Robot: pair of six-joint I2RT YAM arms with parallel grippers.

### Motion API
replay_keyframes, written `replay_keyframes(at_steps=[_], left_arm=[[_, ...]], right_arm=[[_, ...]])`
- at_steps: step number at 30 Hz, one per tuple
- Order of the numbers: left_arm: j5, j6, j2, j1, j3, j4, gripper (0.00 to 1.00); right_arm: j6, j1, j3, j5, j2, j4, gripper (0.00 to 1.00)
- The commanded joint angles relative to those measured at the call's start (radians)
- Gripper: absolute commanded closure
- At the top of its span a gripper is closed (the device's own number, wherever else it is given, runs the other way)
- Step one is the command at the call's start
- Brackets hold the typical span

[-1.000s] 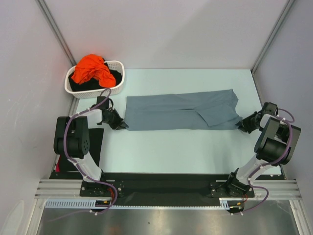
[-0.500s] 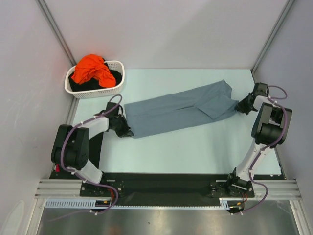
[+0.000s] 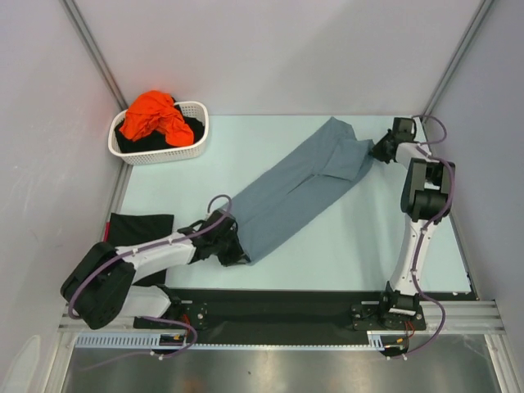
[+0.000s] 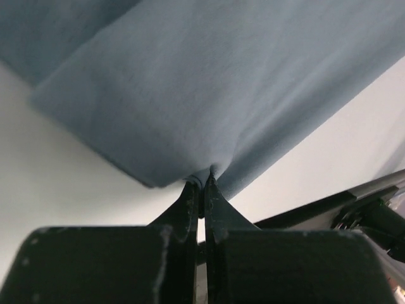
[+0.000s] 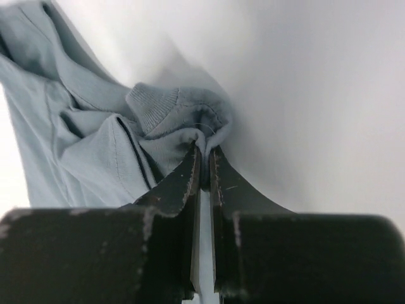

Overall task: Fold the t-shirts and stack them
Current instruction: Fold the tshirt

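A slate grey-blue t-shirt, folded into a long strip, lies diagonally on the table from near left to far right. My left gripper is shut on its near end; in the left wrist view the jaws pinch a fold of the grey cloth. At the far end my right gripper is shut on cloth beside the ribbed collar, its tips buried in the bunched fabric. An orange t-shirt sits heaped over a black one in the basket.
The white slotted basket stands at the far left corner. A flat black cloth lies at the table's left edge beside my left arm. The right wall rises close behind my right gripper. A black strip runs along the near edge.
The grey-blue shirt has swung from lying straight across to a diagonal. My left gripper pulled its end toward the near edge; my right gripper carried the collar end toward the far edge and a little left.
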Motion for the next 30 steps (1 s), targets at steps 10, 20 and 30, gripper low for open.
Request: replay_keyframes(at_steps=[10,20,30], left_arm=[[0.046,-0.23,0.201,-0.331,0.172,0.093,1.0],[0.19,-0.209,0.512,-0.476,0.481,0.205,1.0],[0.308,-0.229,0.666,-0.496,0.63,0.248,1.0]], right_arm=[[0.097,0.118,0.503,-0.071,0.354,-0.132,0.97],[0.137,0.123,0.694,-0.119,0.478,-0.103,0.94],[0.198,0.101,0.751,-0.166,0.538,0.007,0.85]])
